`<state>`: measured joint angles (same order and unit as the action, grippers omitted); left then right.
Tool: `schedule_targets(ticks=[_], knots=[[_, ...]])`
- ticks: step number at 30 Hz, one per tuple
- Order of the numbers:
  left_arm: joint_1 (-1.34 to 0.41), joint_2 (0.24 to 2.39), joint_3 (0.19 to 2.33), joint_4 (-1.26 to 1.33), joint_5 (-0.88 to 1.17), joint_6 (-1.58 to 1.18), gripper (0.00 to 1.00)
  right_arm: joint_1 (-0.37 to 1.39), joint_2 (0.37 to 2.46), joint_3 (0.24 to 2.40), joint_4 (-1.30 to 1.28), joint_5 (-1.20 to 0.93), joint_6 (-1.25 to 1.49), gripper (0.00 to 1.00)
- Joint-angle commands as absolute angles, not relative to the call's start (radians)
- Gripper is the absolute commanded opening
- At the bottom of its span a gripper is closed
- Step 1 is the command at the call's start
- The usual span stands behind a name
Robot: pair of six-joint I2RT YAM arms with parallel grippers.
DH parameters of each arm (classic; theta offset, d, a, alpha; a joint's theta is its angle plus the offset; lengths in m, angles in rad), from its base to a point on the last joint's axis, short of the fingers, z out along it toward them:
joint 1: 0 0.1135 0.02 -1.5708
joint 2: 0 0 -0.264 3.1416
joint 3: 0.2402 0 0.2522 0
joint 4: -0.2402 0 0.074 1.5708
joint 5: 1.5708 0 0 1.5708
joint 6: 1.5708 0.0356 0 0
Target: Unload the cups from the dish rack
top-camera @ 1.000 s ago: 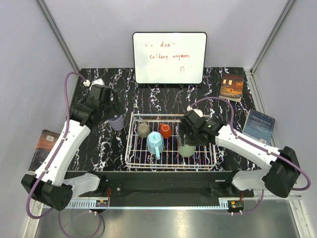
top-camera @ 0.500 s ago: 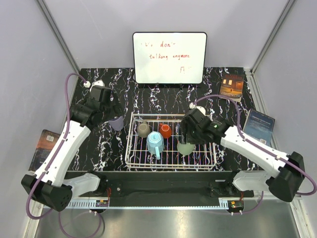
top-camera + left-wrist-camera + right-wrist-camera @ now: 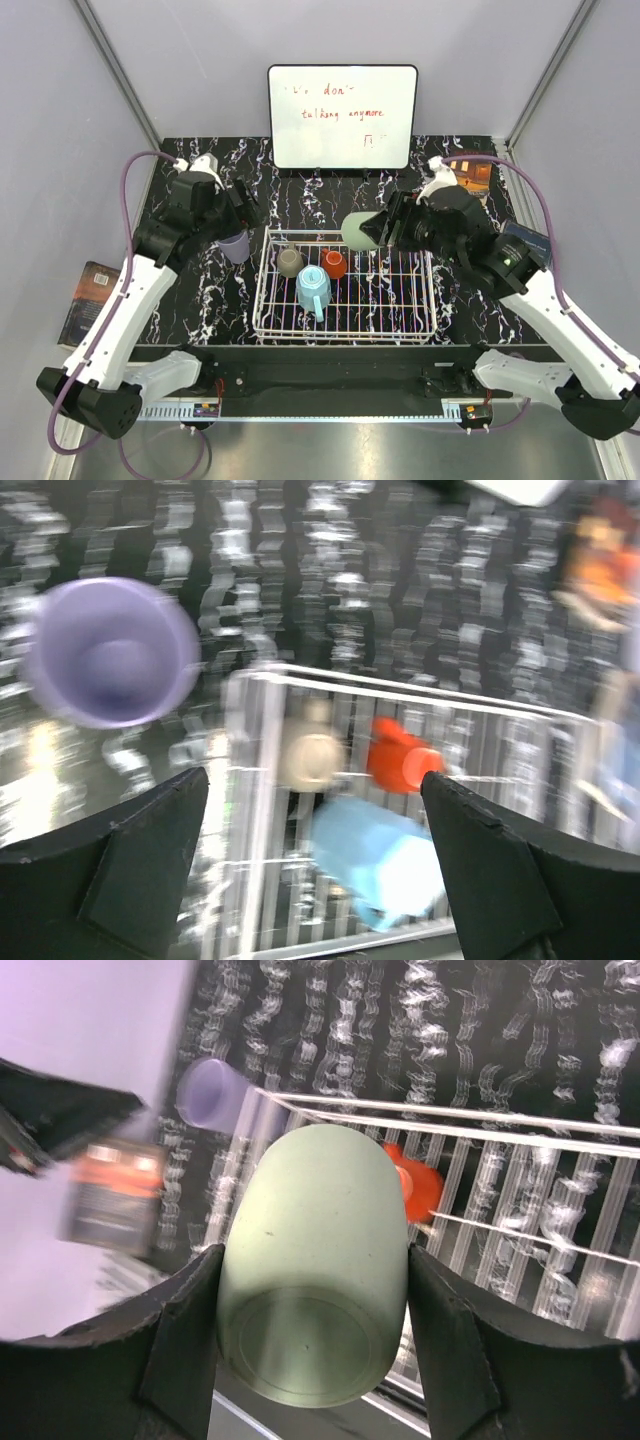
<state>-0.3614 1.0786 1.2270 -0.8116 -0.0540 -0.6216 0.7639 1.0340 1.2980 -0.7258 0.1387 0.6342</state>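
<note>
R jaws clamp sage-green tumbler [image 3: 358, 230] sideways over 12 o'clock edge of dish rack [image 3: 390, 300], L jaws released by lavender tumbler [image 3: 234, 246]; smooth wall may slip, dropping onto red-orange cup [image 3: 334, 264].

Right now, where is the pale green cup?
In the overhead view the green cup is held on its side in the right gripper, in the air over the dish rack's far edge, just beyond the red cup.
</note>
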Motion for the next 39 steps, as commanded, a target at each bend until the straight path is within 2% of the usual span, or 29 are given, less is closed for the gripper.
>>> schedule_targets(ticks=[1,5,11,21,29,33,39], knots=[[-0.365,1.032,1.158,-0.594,0.205,-0.692,0.92,0.606,1.003,1.180,-0.407,-0.164,0.748,0.00],[-0.367,1.009,1.109,-0.410,0.387,-0.735,0.92,0.514,1.002,1.053,-0.171,-0.380,0.912,0.00],[-0.367,0.996,1.055,-0.212,0.541,-0.820,0.92,0.485,1.074,0.911,0.266,-0.532,1.147,0.00],[-0.397,0.971,0.977,0.052,0.623,-0.925,0.88,0.485,1.193,0.946,0.348,-0.591,1.167,0.00],[-0.455,0.982,0.966,0.124,0.618,-0.946,0.86,0.485,1.268,0.979,0.415,-0.646,1.181,0.00],[-0.491,1.015,0.968,0.167,0.627,-0.957,0.81,0.485,1.315,0.976,0.503,-0.681,1.229,0.00],[-0.520,1.043,0.962,0.202,0.630,-0.960,0.63,0.485,1.370,0.977,0.630,-0.742,1.302,0.00]])
